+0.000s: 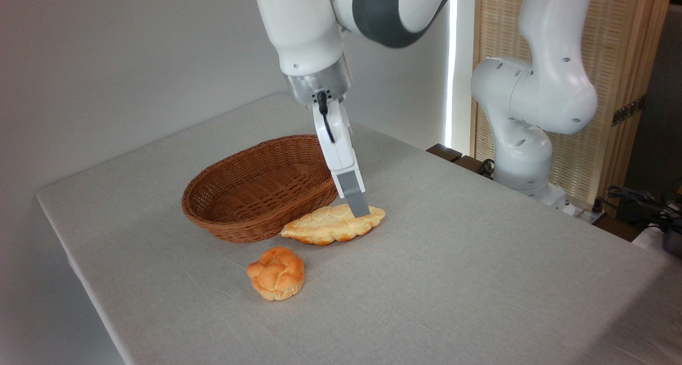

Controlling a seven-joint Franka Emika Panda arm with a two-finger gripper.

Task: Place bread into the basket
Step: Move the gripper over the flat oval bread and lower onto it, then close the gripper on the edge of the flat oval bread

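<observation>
The bread (324, 226), a long pale golden braided loaf, lies on the table against the front right side of the basket (240, 229), an oval brown wicker one with nothing inside. My gripper (360, 209) points down and slightly right, with its grey fingertips (356, 197) at the loaf's far right part. I see it edge-on, so only one finger shows and the other is hidden behind it. The fingers are open and do not clasp the loaf.
A small round orange knotted bun (276, 273) sits on the grey tablecloth in front of the loaf. The arm's white base (525, 141) stands at the table's right rear edge, with cables (634, 197) beyond it.
</observation>
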